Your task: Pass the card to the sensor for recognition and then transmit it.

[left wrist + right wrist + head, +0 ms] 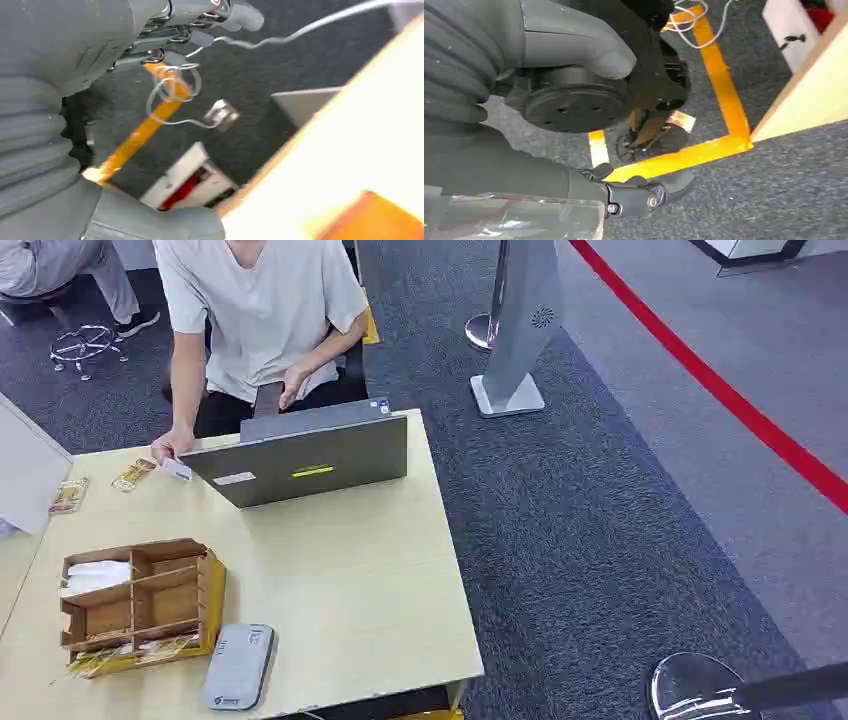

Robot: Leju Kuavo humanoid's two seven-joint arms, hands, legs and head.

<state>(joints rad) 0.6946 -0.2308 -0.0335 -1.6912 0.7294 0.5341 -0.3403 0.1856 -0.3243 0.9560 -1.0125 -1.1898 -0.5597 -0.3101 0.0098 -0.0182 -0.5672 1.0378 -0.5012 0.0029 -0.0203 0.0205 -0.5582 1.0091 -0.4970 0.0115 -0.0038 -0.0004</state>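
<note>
Card point(177, 469): thin, stiff, light; pinch by an edge. Left hand point(190, 30) and right hand point(574, 100) fingers spread, holding nothing

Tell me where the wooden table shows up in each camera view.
Head view: the wooden table fills lower left.
Left wrist view: its pale top runs across the right side.
Right wrist view: its edge sits at right.
Shared landmark: yellow floor tape.
</note>
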